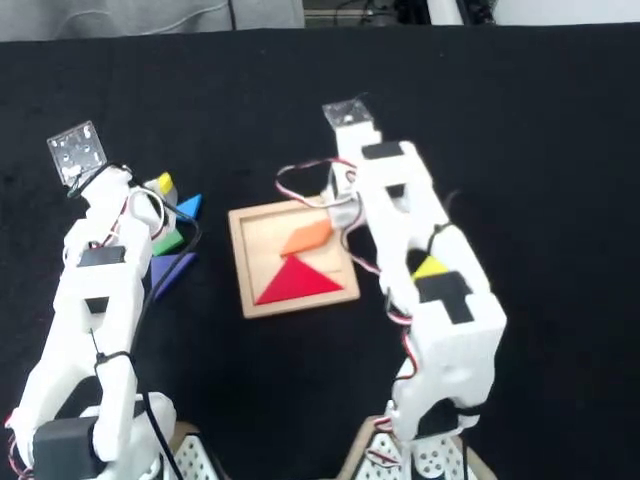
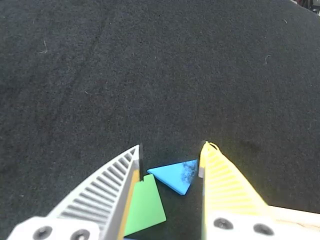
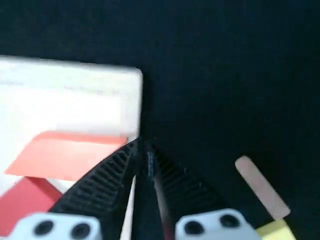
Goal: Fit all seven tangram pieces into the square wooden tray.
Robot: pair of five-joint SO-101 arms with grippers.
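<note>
The square wooden tray (image 1: 243, 262) lies mid-table with an orange parallelogram (image 1: 308, 236) and a red triangle (image 1: 297, 280) inside. My left gripper (image 2: 170, 147) is open, its white and yellow fingers well above the cloth on either side of a blue triangle (image 2: 175, 176). A green piece (image 2: 145, 205) lies beside the white finger. In the high view this gripper (image 1: 170, 198) hovers over the loose pieces left of the tray. My right gripper (image 3: 144, 146) is shut and holds nothing, over the tray's far right rim (image 3: 134, 95), next to the orange parallelogram (image 3: 70, 155).
Left of the tray lie the blue triangle (image 1: 189, 207), the green piece (image 1: 168, 242) and a purple triangle (image 1: 170, 268). A tan strip (image 3: 260, 187) rests on the black cloth right of the tray. Open cloth stretches behind and to the right.
</note>
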